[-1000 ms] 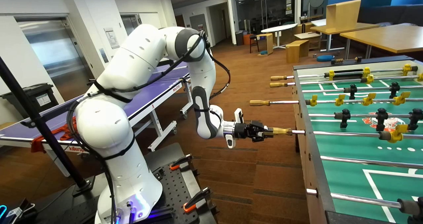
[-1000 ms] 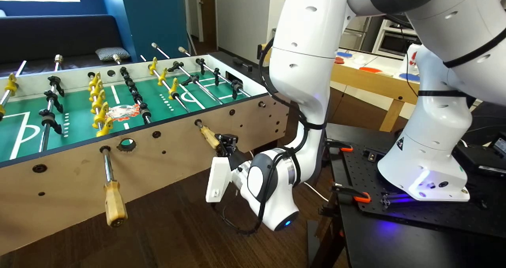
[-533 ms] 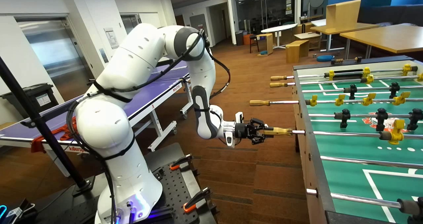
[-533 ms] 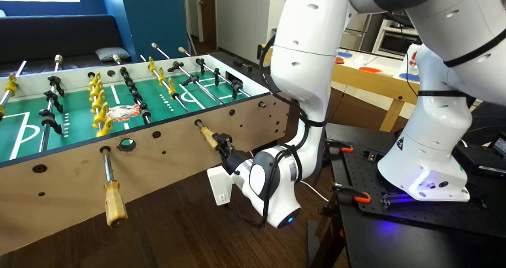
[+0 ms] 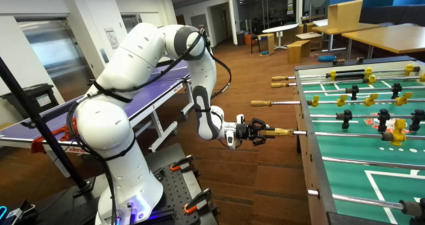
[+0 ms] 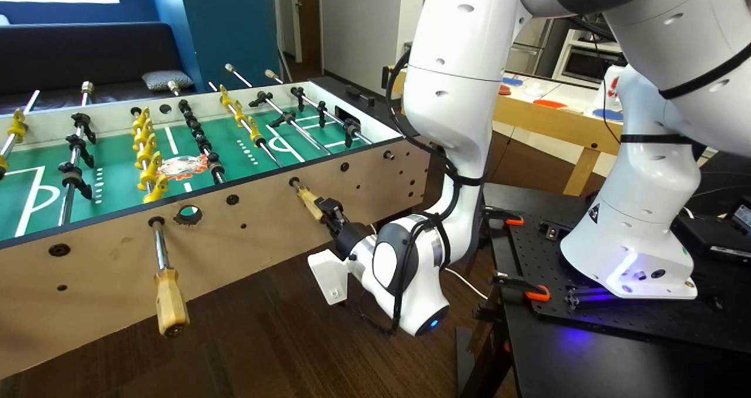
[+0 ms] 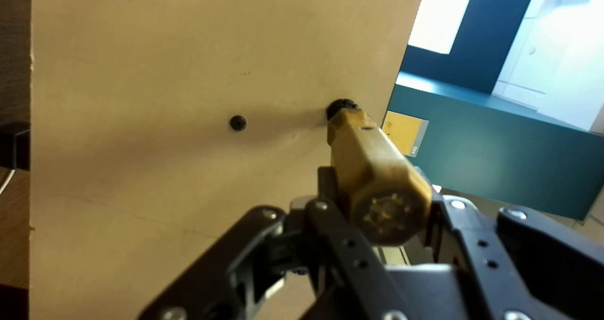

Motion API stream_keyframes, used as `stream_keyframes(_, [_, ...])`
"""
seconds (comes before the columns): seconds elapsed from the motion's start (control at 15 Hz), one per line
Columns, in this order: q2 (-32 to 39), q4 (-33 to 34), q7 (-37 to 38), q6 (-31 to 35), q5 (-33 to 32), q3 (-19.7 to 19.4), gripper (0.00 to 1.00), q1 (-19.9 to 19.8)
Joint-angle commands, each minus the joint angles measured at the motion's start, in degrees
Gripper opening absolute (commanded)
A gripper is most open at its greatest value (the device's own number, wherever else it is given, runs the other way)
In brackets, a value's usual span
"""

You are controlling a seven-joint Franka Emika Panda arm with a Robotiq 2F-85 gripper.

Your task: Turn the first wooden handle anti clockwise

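The wooden handle [image 5: 279, 132] is on the end of a metal rod that passes through the foosball table's side panel [image 5: 315, 172]. It also shows in an exterior view [image 6: 308, 203] and in the wrist view [image 7: 373, 169], with its end facing the camera. My gripper [image 5: 267, 132] is shut on the handle's outer end, one finger on each side, as the wrist view [image 7: 380, 188] shows. The fingers lie one above the other in an exterior view. The yellow player [image 5: 398, 132] on this rod stands nearly upright.
A second wooden handle [image 5: 261, 103] sticks out farther along the same panel; it hangs out large in an exterior view [image 6: 171, 307]. Two more handles [image 5: 280, 81] are beyond it. The panel [image 7: 141, 98] is close ahead of the fingers. A purple ping-pong table [image 5: 146, 102] is behind the arm.
My wrist has rotated about the handle's axis, mostly between the first two moments, slightly since. The handle's rod has turned with it; its yellow player went from tilted to nearly upright.
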Motion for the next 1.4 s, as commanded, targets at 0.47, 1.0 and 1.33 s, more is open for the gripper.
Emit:
stream_keyframes(0.47, [-2.34, -1.99, -18.82, -0.01, 2.58, 0.27, 0.65, 1.77])
stream_keyframes(1.0, [-9.69, -10.20, -19.01, 1.20, 5.95, 4.24, 1.00, 2.03])
stream_keyframes(1.33, [-20.87, -16.88, -17.64, 7.21, 8.06, 7.79, 1.00, -0.41])
